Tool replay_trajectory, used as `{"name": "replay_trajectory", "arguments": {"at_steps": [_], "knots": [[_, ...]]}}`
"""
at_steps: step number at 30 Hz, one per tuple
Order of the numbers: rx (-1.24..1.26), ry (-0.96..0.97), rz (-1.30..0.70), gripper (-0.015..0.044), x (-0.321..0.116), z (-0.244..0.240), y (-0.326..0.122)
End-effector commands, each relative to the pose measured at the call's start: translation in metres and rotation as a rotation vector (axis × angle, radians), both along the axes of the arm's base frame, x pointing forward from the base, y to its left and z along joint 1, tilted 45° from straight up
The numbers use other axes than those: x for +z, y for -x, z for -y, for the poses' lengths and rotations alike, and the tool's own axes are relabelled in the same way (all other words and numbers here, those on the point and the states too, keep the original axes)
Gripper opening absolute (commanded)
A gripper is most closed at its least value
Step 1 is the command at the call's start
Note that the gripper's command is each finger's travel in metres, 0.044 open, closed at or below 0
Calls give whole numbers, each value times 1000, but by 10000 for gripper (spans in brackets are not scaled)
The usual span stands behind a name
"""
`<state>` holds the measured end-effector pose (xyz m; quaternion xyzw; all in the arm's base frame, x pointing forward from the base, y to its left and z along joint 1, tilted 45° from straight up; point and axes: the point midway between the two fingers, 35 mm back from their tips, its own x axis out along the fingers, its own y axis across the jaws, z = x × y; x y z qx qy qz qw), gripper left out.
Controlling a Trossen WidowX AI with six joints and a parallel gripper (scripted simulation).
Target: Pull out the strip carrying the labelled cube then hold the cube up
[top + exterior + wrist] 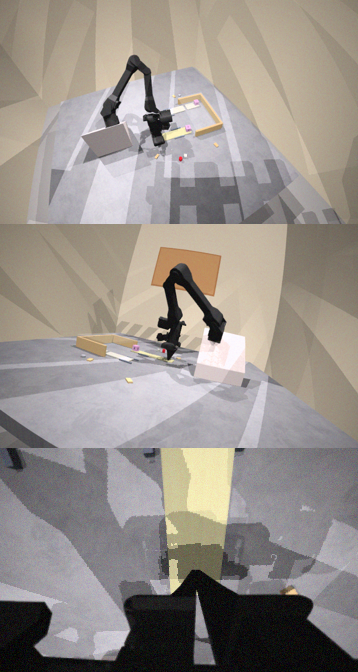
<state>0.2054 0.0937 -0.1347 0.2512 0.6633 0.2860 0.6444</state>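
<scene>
Beside the wooden frame [211,112], clenched end effector [159,142] presses the yellow strip [175,133], pink cube [188,128] aboard.

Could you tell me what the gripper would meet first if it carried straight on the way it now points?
The shut gripper points steeply down at the near end of the yellow strip, so it would meet that strip first; it already looks pressed onto it, though contact is hard to confirm.

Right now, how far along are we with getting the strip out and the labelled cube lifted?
Done: the yellow strip lies largely outside the wooden fence, its pink cube riding on it at the fence opening. In hand: the gripper, fingers shut and holding nothing, presses its tip on the strip's near end. Left: let go of the strip, grasp that cube and raise it. The split strip sits untouched.
</scene>
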Motion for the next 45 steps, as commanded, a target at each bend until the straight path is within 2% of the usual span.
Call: {"name": "replay_trajectory", "arguments": {"at_steps": [1, 45], "knots": [[14, 4, -35, 0, -1, -2, 18], [14, 4, -35, 0, -1, -1, 29]]}}
